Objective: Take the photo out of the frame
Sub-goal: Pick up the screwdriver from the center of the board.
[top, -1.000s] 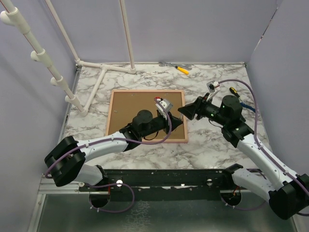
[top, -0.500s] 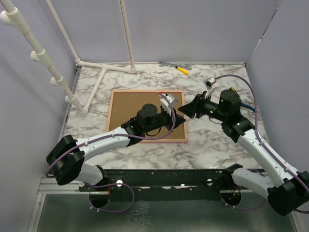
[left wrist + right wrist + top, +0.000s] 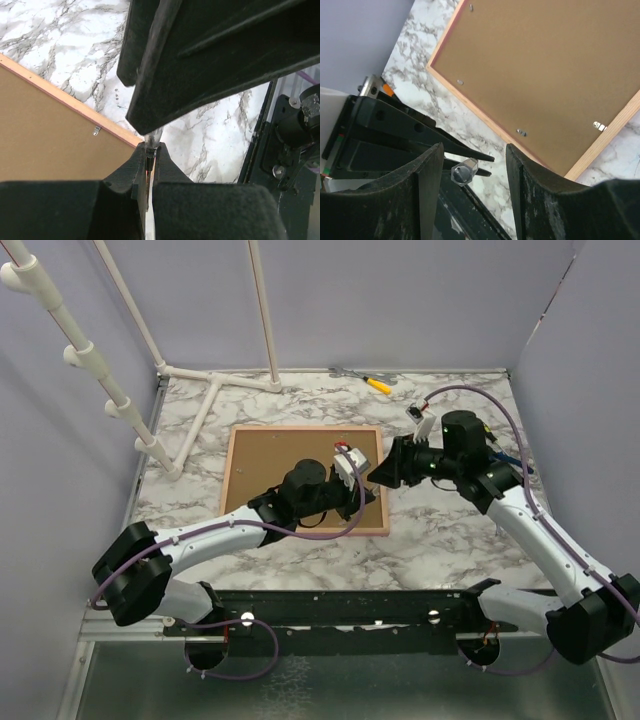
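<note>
The frame (image 3: 270, 465) lies face down on the marble table, brown fibreboard back up inside a thin pink border; it also shows in the left wrist view (image 3: 50, 135) and the right wrist view (image 3: 545, 75). The photo is hidden under the back. My left gripper (image 3: 366, 484) sits over the frame's right near corner, shut (image 3: 148, 150) on a thin tool with a clear hexagonal handle (image 3: 464, 171). My right gripper (image 3: 385, 472) is open (image 3: 474, 165), its fingers on either side of that handle without touching it.
Small metal clips (image 3: 521, 132) hold the back along the frame's edges. A yellow-handled screwdriver (image 3: 378, 385) lies at the table's back edge. A white pipe rack (image 3: 190, 430) stands at the back left. Purple walls enclose the table.
My right gripper has stayed beside the left gripper at the frame's right edge. The left gripper has stayed nearly in place with the tool.
</note>
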Robot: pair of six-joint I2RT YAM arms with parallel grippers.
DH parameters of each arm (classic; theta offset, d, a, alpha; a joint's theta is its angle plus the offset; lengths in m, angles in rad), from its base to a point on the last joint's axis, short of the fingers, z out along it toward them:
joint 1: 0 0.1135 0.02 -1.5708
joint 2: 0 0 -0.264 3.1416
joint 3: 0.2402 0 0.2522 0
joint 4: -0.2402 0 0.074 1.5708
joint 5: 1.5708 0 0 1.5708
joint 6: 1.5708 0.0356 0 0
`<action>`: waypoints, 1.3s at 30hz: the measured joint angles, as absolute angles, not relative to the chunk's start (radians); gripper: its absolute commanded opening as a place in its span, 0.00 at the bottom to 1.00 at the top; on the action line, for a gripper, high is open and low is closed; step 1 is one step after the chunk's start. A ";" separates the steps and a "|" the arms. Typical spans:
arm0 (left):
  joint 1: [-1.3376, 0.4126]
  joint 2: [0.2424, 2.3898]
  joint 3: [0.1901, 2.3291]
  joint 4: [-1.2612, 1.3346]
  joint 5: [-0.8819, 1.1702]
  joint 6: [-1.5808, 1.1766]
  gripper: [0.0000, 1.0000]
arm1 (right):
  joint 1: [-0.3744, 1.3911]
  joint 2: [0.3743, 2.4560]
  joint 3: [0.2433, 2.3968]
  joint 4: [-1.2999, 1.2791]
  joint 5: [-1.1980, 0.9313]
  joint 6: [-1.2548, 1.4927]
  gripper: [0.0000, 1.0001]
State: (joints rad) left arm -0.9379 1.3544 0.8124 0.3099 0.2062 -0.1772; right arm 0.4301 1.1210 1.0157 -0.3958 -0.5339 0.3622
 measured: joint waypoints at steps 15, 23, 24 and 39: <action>-0.938 1.354 0.812 0.292 0.241 -0.113 0.00 | 0.430 1.209 1.029 -0.480 -0.647 0.335 0.38; -0.938 1.353 0.812 0.267 0.243 -0.096 0.18 | 0.429 1.220 1.034 -0.521 -0.657 0.310 0.00; -0.938 1.353 0.812 0.268 0.243 -0.093 0.23 | 0.428 1.220 1.034 -0.523 -0.657 0.311 0.01; -0.930 1.159 0.703 0.190 -0.125 -0.277 0.99 | 0.430 1.178 1.000 -0.490 -0.329 0.352 0.00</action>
State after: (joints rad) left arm -0.9298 1.1587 0.7033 0.1898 -0.1246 -0.2771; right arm 0.4301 1.1778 0.9997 -0.4896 -0.3286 0.3519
